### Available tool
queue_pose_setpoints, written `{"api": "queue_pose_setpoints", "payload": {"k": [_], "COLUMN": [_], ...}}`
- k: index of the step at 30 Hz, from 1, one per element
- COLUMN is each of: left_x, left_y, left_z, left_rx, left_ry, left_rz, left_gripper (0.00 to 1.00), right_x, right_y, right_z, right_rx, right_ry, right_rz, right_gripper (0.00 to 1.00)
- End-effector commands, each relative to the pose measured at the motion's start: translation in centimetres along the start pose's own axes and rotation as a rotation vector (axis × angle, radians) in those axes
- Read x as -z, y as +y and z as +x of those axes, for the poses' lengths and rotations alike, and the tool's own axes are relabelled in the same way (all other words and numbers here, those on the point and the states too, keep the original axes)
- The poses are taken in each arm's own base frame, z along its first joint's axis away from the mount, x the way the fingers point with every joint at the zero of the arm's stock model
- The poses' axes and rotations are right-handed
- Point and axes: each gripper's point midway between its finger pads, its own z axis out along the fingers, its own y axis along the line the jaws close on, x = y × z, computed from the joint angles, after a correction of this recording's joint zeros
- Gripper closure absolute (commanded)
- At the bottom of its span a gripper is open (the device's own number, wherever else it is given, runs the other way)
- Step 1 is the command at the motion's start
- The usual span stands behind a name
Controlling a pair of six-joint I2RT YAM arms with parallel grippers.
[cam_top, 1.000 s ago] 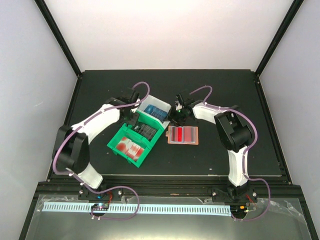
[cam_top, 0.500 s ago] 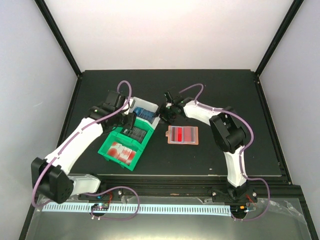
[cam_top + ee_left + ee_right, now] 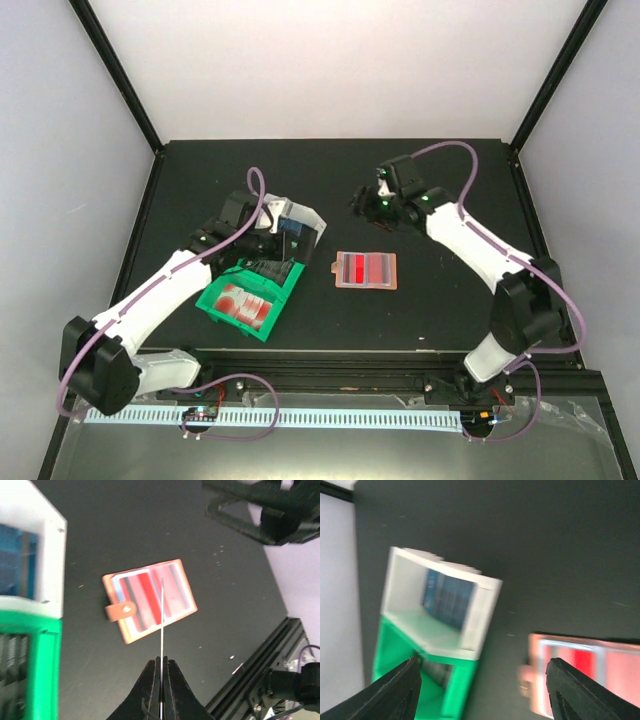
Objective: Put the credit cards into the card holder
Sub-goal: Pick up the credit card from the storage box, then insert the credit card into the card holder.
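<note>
Card holder: lies open and flat on the table, just right of the bins, with red showing in its pockets.
Card: edge-on, pinched tight by the left gripper.
Left arm: has lifted away from the green bin.
Right gripper: jaws wide and empty; has swung away from the white bin.
Outlook: one more card is likely ready to insert.

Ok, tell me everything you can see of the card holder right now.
The card holder lies open and flat on the black table, right of the green bin. Salmon-brown, leather-like cover; pale blue inner pockets with red cards showing; snap tab sticking out toward the bin. Nothing else touches it.
</note>
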Motion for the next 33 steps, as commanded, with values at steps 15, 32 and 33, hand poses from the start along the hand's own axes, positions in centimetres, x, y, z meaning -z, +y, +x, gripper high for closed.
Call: {"api": "queue_pose_setpoints", "payload": {"k": [15, 32, 33], "left_x": [-12.6, -17.6, -17.9], "left_y": [-4.6, -2.4, -2.3], "left_z": [-0.8, 1.5, 1.8], "left_rx": [0.155, 0.269, 0.279], "left_ry": [0.011, -0.011, -0.001], "left_rz": [0.150, 0.033, 0.030], "left_gripper": [0.98, 0.98, 0.98], "right_x": [2.0, -1.4, -1.4], "right_y": [-17.2, -18.2, -18.3], "right_z": [3.2, 8.1, 8.5], "right_rx": [0.092, 0.198, 0.198], "right_ry": [0.096, 0.336, 0.346], "right_rz": [0.418, 0.427, 0.435], "right_gripper": [0.28, 0.37, 0.38]}}
